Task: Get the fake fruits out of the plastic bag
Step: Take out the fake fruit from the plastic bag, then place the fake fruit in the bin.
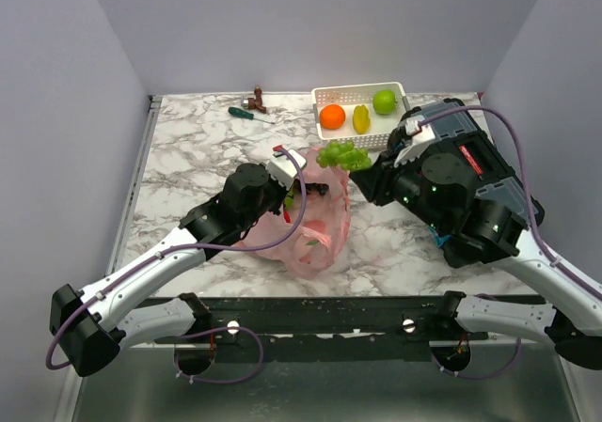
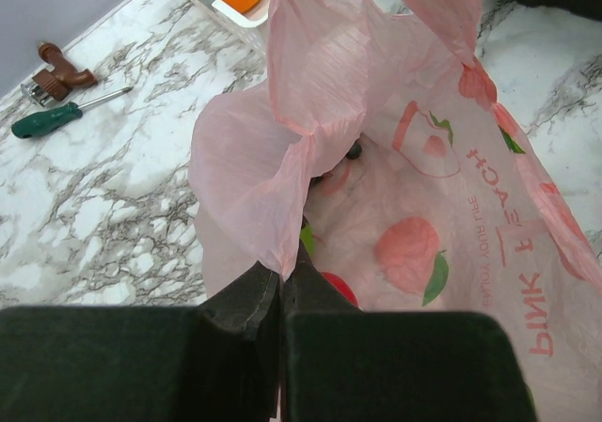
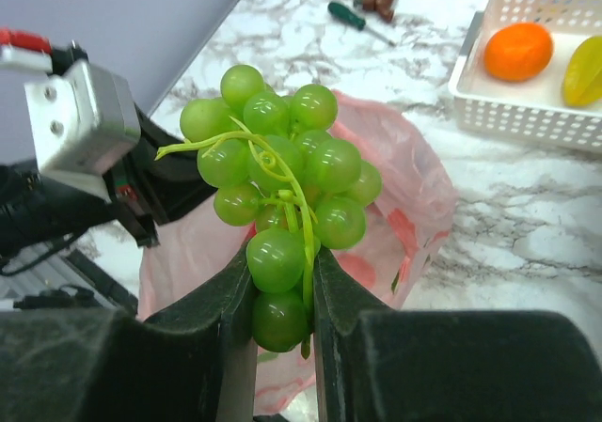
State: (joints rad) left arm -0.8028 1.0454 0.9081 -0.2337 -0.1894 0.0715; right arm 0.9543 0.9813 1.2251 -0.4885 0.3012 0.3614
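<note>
The pink plastic bag [image 1: 318,217] lies mid-table, its mouth held up. My left gripper [image 2: 280,276] is shut on the bag's edge [image 2: 282,173], holding it open; red and green fruit [image 2: 337,286] shows deep inside. My right gripper [image 3: 279,286] is shut on a green grape bunch [image 3: 277,201], held in the air above the bag's far rim [image 1: 343,154]. An orange [image 1: 332,116], a yellow star fruit [image 1: 361,117] and a green apple [image 1: 384,101] lie in the white basket [image 1: 350,92].
A green-handled screwdriver [image 1: 248,114] and a small brown tool [image 1: 257,96] lie at the back of the marble table. The white basket stands at the back right, just behind the right arm. Grey walls enclose the table.
</note>
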